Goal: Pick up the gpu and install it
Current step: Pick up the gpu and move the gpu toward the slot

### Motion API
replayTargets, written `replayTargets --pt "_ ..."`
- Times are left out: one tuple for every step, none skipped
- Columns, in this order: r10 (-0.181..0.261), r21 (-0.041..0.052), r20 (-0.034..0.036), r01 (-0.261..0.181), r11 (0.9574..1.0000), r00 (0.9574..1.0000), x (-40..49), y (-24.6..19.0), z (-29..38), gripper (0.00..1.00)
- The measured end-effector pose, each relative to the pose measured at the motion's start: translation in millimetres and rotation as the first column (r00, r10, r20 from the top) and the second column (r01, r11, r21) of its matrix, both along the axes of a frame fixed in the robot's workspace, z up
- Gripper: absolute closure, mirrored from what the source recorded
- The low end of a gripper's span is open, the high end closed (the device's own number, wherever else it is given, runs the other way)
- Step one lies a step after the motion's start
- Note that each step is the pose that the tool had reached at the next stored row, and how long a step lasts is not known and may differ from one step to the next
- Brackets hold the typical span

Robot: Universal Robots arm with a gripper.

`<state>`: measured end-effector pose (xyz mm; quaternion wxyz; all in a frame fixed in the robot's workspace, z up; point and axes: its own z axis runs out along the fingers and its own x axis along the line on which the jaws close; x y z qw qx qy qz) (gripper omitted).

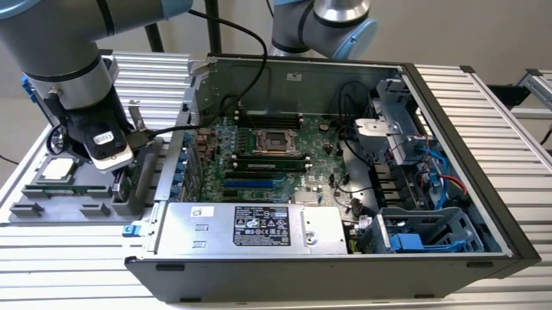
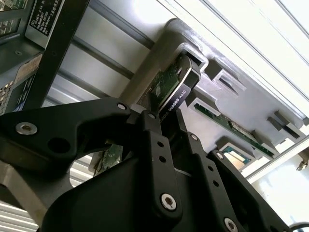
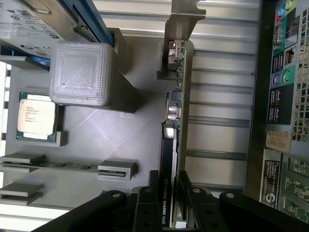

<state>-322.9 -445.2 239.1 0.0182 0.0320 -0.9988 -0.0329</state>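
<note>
Grey tray (image 1: pixel 52 213), on the exterior view's left of the open case (image 1: pixel 345 271), holds a processor (image 3: pixel 36 116), a memory stick (image 3: pixel 53 165) and the gpu (image 3: pixel 169 145), which stands on edge beside a tall block (image 3: pixel 82 72). The arm (image 1: pixel 61 58) points straight down. Its gripper (image 3: pixel 170 186) is clamped on the gpu's upper edge.

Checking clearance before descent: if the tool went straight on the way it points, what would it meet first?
The graphics card, standing on edge in the gray tray. The tool sits right at its upper edge; whether they touch is unclear.
</note>
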Motion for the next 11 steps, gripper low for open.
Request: replayTargets --pt "0.0 0.0 0.0 0.0 1.0 1.0 0.0 0.0 0.0 1.0" --pt "0.0 -0.0001 0.0 0.0 1.0 1.0 0.0 0.0 -0.1 1.0" --pt "0.0 0.0 0.0 0.0 1.0 1.0 0.0 0.0 -0.1 1.0" --pt "0.0 -0.0001 0.0 0.0 1.0 1.0 0.0 0.0 -0.1 1.0" --pt "0.0 0.0 0.0 0.0 1.0 1.0 0.0 0.0 -0.2 1.0" --pt "0.0 0.0 0.0 0.0 1.0 1.0 0.0 0.0 -0.2 1.0" --pt "0.0 0.0 0.0 0.0 1.0 1.0 0.0 0.0 -0.3 1.0" --pt "0.0 0.0 0.0 0.0 1.0 1.0 0.0 0.0 -0.3 1.0" --pt "0.0 0.0 0.0 0.0 1.0 1.0 0.0 0.0 -0.4 1.0" --pt "0.0 0.0 0.0 0.0 1.0 1.0 0.0 0.0 -0.5 1.0" --pt "0.0 0.0 0.0 0.0 1.0 1.0 0.0 0.1 -0.5 1.0"
